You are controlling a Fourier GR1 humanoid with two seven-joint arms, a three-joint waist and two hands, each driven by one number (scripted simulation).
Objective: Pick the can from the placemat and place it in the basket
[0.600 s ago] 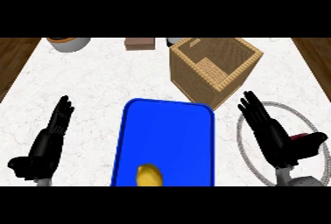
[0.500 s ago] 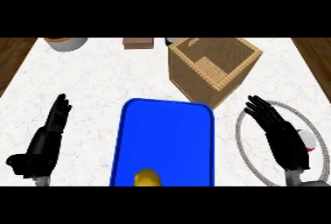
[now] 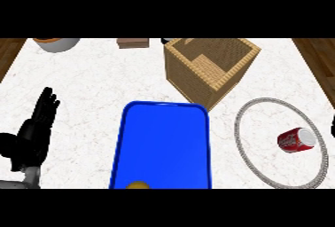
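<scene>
My left hand (image 3: 34, 133) rests at nine o'clock on the counter (image 3: 98, 84), fingers straight, pointing to twelve, holding nothing. The can (image 3: 297, 139) lies on its side on the round placemat (image 3: 252, 155) at three o'clock. The basket (image 3: 209, 66) stands beyond at one o'clock.

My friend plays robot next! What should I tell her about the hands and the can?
Left hand: open, resting at the left edge, fingers up.
Right hand: out of view.
Red can: lying on its side on the round placemat, at the right.
Wicker basket: behind the blue tray, with no can inside.
Done: nothing yet.
Left: grab the can, put it in the basket.
</scene>
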